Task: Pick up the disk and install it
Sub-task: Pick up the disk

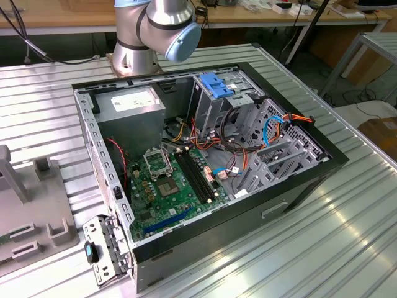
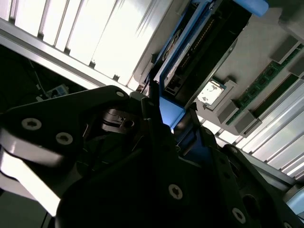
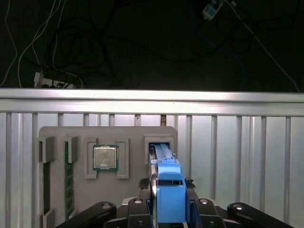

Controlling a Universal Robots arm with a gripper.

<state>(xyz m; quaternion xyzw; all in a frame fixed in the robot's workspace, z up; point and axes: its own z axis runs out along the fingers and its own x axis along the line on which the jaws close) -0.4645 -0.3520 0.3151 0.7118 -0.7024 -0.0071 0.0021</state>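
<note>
In the exterior view, an open computer case (image 1: 298,186) lies on its side on a ribbed metal tabletop (image 1: 347,236). The green motherboard (image 1: 173,180) faces up, with a grey power supply (image 1: 133,105) behind it. A metal drive cage (image 1: 217,93) with a blue plastic top stands toward the exterior view's right of the power supply. The base of the arm (image 1: 155,31) rises just behind the case. A grey tray (image 1: 37,211) sits on the tabletop at the exterior view's left, well apart from the case.

In the second wrist view, the black jaws are pinching the disk (image 2: 204,47) by its blue plastic frame. Beyond it the tray (image 2: 259,52) holds a processor chip (image 2: 209,92) and memory sticks (image 2: 266,78).

In the first wrist view, the disk (image 3: 167,190) stands on edge between the jaws, which press on both sides of it. Its far end reaches a slot in the tray (image 3: 133,135); whether it rests in the slot cannot be told. The processor chip (image 3: 105,157) sits just beside that slot, and the memory sticks (image 3: 69,178) lie farther along. Cables (image 3: 71,42) lie on the dark floor past the tabletop's (image 3: 237,156) edge.
</note>
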